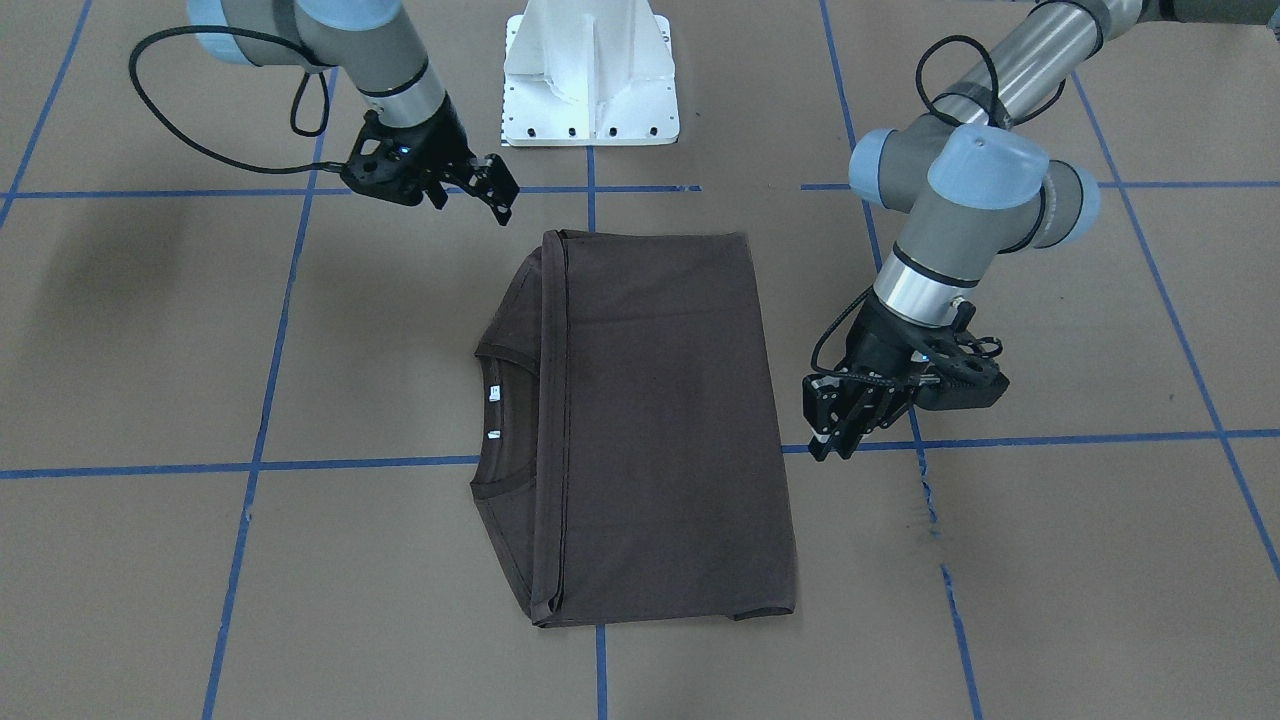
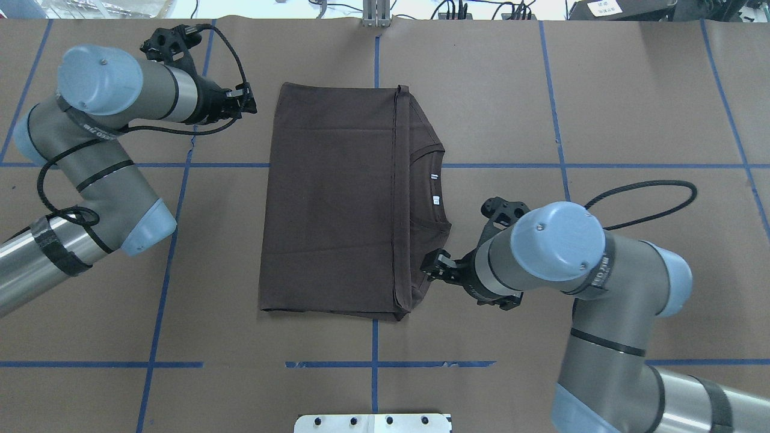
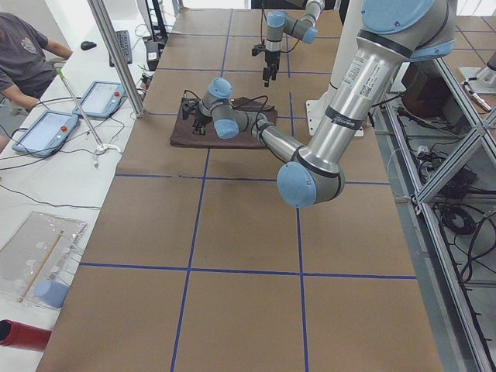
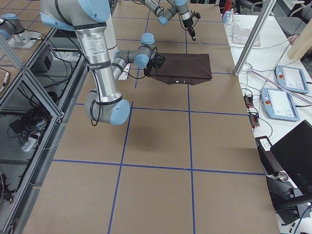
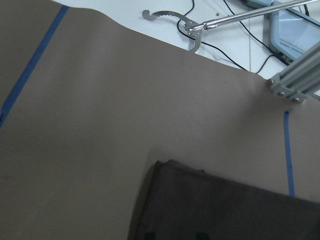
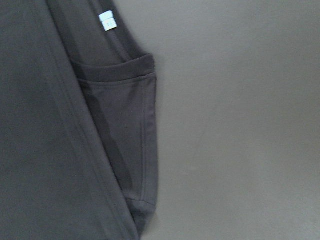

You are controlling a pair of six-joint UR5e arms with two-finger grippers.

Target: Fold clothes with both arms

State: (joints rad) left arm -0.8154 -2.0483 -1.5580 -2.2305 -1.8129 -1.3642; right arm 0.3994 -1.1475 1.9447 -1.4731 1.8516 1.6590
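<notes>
The dark grey-brown T-shirt (image 1: 660,420) lies flat on the brown table, folded into a rectangle (image 2: 331,198). Its ribbed collar (image 2: 442,150) and white neck tags (image 1: 493,392) show on the robot's right side. My left gripper (image 1: 835,435) hovers just off the shirt's far left corner (image 2: 246,103); its wrist view shows that corner (image 5: 225,210) and two parted fingertips. My right gripper (image 1: 490,195) is open and empty above the shirt's near right corner (image 2: 434,267). Its wrist view shows the collar and sleeve fold (image 6: 125,125).
The white pedestal base (image 1: 590,80) stands at the table's near edge. Blue tape lines (image 2: 168,258) grid the surface. Past the far edge are tablets (image 3: 46,132), cables, an aluminium post (image 3: 116,54) and a seated operator (image 3: 23,54).
</notes>
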